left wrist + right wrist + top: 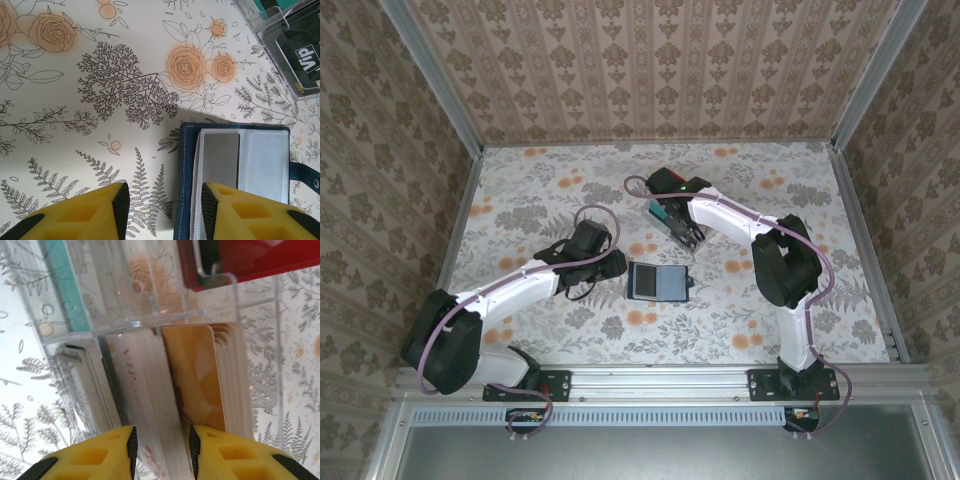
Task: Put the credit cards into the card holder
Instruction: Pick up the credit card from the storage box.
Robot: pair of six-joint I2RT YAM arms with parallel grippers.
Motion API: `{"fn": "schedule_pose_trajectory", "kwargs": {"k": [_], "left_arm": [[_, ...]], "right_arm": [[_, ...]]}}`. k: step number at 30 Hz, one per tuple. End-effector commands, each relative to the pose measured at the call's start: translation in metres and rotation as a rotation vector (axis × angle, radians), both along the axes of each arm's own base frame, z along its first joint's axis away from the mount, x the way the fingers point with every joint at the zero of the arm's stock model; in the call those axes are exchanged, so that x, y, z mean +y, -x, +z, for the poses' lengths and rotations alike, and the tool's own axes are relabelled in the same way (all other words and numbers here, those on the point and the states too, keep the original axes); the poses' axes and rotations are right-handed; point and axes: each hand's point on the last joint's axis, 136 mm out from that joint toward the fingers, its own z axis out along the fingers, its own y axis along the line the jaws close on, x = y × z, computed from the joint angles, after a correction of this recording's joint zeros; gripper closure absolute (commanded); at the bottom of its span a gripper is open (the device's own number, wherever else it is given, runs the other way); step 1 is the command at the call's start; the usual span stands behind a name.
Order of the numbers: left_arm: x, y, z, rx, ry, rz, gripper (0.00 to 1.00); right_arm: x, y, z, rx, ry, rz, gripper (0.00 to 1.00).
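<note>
Because the right jaws straddle a tight pack of white-grey plastic credit cards (pixel 150 390), with a tan-orange card (pixel 197 375) just beside it in the clear slotted plastic rack (pixel 150 305), closing could pinch several at once or drag the neighbour out; whether they press the pack I cannot tell. The dark navy folding card holder (pixel 186 165) lies open on the floral bench (pixel 75 125) near the rack, one edge below the left jaws, which stand apart, empty.

Floral table (pixel 540 180), card holder (pixel 657 281), clear rack (pixel 270 30)
</note>
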Motion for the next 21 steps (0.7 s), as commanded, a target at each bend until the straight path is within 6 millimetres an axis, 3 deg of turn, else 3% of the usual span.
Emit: {"fn": "schedule_pose_trajectory", "kwargs": {"k": [1, 6, 12, 17, 21], "left_arm": [[0.006, 0.005, -0.005, 0.015, -0.02, -0.012, 0.55], [0.006, 0.006, -0.006, 0.018, -0.02, -0.012, 0.55], [0.006, 0.005, -0.006, 0.022, -0.02, -0.011, 0.55], [0.007, 0.006, -0.008, 0.027, -0.023, -0.008, 0.56], [0.007, 0.006, -0.008, 0.028, -0.022, -0.007, 0.56]], "right_arm": [[-0.014, -0.008, 0.001, -0.047, 0.097, -0.004, 0.64], [-0.014, -0.008, -0.001, -0.041, 0.106, 0.013, 0.64], [-0.011, 0.001, -0.022, 0.045, 0.095, 0.021, 0.68], [-0.009, 0.011, -0.034, 0.114, 0.027, -0.019, 0.71], [0.004, 0.021, -0.03, 0.15, -0.077, -0.056, 0.76]]}}
